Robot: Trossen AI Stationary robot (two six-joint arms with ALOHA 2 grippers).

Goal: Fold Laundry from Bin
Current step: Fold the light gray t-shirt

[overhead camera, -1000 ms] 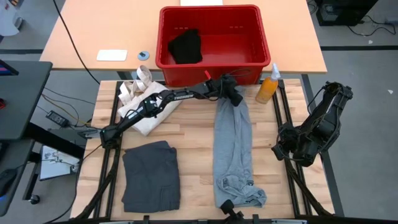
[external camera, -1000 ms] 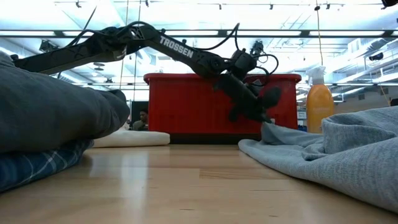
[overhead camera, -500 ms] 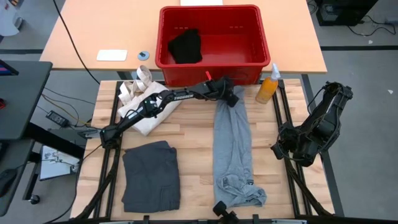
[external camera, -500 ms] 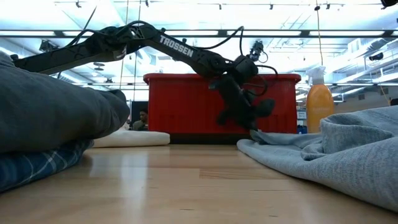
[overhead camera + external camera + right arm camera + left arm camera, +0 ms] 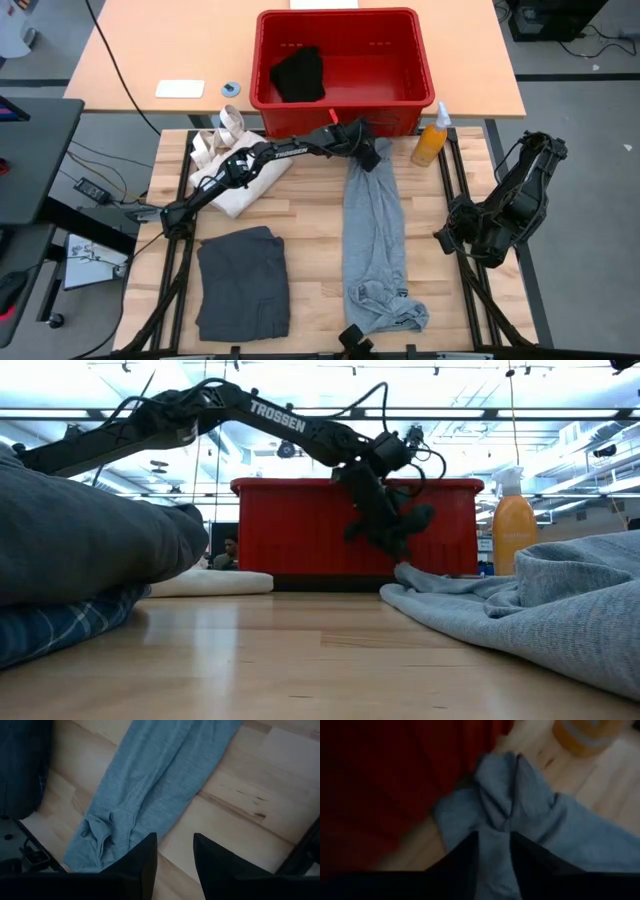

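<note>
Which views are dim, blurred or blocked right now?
Left wrist view: dark and soft, light grey garment blurred beside the bin. Low view: ceiling lights glare; folded charcoal piece blocks the near left. High view: evenly lit.

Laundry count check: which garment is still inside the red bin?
The black piece, bunched in the bin; the light grey piece and charcoal piece lie on the table.

Soft matt grey cloth garment [image 5: 374,240] lies on pale wood table [image 5: 315,230] near glossy red plastic bin [image 5: 344,98].
</note>
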